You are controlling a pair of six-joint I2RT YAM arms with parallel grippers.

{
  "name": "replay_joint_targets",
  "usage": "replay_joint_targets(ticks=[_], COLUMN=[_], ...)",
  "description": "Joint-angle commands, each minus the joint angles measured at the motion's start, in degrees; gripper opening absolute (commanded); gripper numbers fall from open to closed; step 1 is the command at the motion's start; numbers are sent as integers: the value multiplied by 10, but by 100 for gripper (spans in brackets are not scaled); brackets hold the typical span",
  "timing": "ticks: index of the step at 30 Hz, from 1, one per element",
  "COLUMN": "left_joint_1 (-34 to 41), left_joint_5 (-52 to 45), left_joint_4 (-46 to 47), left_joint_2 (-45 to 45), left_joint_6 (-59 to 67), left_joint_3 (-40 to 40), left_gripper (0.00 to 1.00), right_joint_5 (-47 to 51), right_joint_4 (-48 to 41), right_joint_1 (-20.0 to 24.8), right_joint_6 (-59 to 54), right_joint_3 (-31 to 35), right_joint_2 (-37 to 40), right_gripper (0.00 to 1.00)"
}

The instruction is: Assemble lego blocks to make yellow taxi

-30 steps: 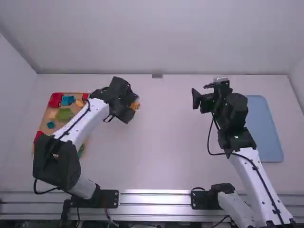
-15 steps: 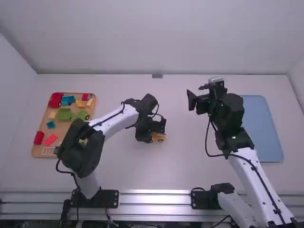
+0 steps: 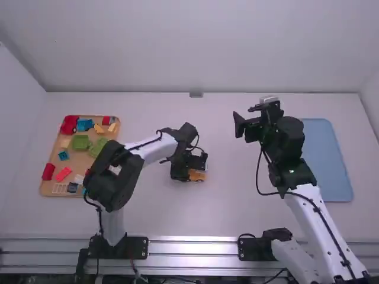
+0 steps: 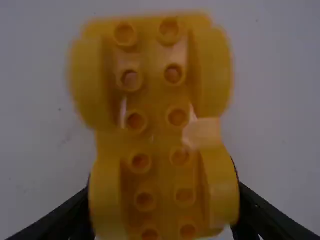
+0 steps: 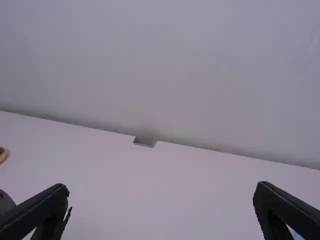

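Yellow car base [image 4: 157, 135] has come from near the tray [image 3: 80, 163] to the table's middle, carried by the left gripper [image 4: 164, 212], whose fingers are now opening from its sides. Laying down the base as the taxi's foundation looks like the step in hand; next, it probably wants a body piece from the tray. Its near end is cut off in the left wrist view, and whether it touches the table I can't tell. Left arm hides part of the tray. Right gripper [image 5: 160, 189] hangs wide and empty.
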State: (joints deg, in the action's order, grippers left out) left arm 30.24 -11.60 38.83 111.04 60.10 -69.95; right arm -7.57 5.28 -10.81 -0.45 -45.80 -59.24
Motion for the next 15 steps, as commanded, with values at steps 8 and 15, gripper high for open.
replay_joint_targets(ticks=[8,15], left_joint_1=[-2,-17], left_joint_5=[4,-16], left_joint_4=[-52,85], left_joint_2=[6,-10], left_joint_6=[-56,-82], left_joint_3=[23,-103], left_gripper=[84,87], right_joint_5=[-1,-1], right_joint_4=[-2,-2], right_joint_1=[-2,-1], right_joint_6=[2,2], right_joint_3=[-22,-22], right_joint_2=[-3,-3], right_gripper=[99,99])
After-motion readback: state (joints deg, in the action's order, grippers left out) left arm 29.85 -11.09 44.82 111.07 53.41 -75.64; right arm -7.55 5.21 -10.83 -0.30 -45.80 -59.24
